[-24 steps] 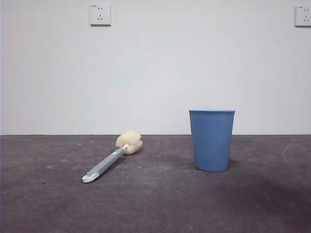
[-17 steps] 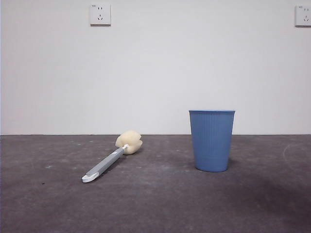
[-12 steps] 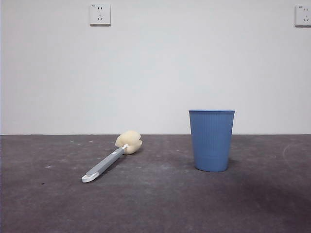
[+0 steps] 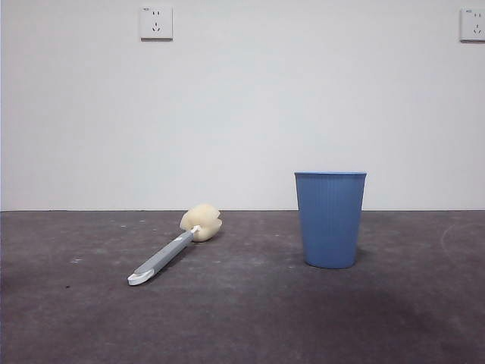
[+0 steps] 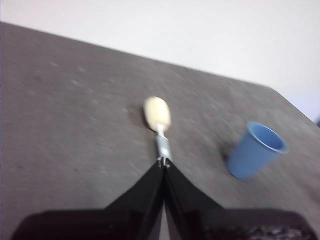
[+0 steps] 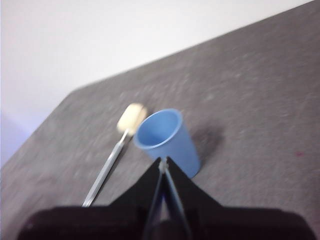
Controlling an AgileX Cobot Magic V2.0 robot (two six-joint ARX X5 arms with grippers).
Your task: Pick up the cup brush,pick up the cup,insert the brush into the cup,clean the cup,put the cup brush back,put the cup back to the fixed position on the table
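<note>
Blue ribbed cup [image 4: 330, 220] stands upright on the surface [image 4: 242, 318], cup brush [image 4: 176, 245] lying well apart; left hand [image 5: 164, 162] and right hand [image 6: 163, 164] both pressed together, aloft.

Bare dark grey matte table [image 4: 250, 318] separates the upright ribbed light blue plastic cup [image 4: 330, 220] from the flat-lying grey-handled, cream-sponge cup brush [image 4: 176, 246], both unobstructed above.

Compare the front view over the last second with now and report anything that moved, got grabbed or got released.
Nothing visibly changed. The cup brush lies flat on the table in the same spot, the cup stands upright beside it, apart from it, and no arm has entered the front view. Nothing was grabbed or released.
</note>
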